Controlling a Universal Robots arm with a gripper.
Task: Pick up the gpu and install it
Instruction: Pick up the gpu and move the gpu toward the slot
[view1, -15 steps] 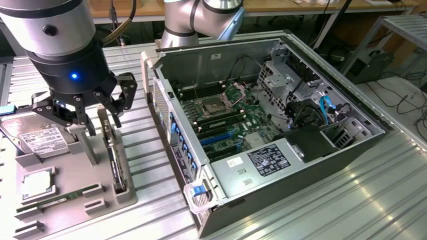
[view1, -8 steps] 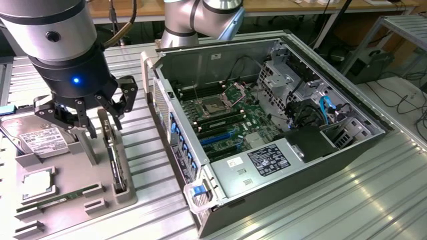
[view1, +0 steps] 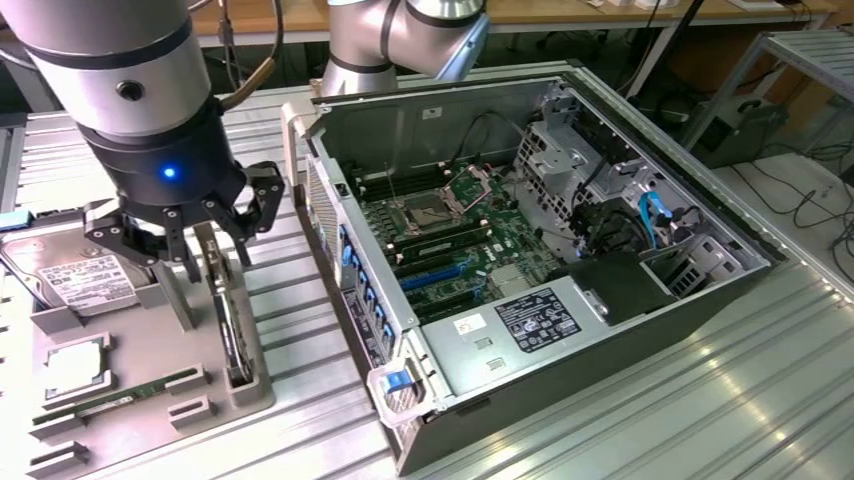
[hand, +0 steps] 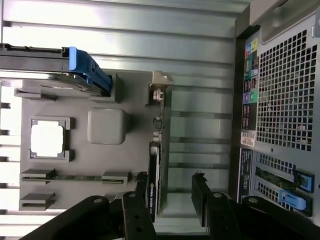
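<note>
Your gripper (view1: 211, 250) hangs over the tray (view1: 140, 340) at 9 o'clock in the exterior view. Its jaws are apart, one on each side of the gpu (view1: 238, 345), which stands on edge in its slot at 8 o'clock. By my reading nothing is gripped: the pick is not yet made, and the whole install is left. The case (view1: 400, 130) lies open from centre to 3 o'clock, and I see no card on its board (view1: 454, 240). Everything rests on a ribbed metal table (view1: 641, 420). Desks run along 12 o'clock, with cables on the floor at 2 o'clock.
</note>
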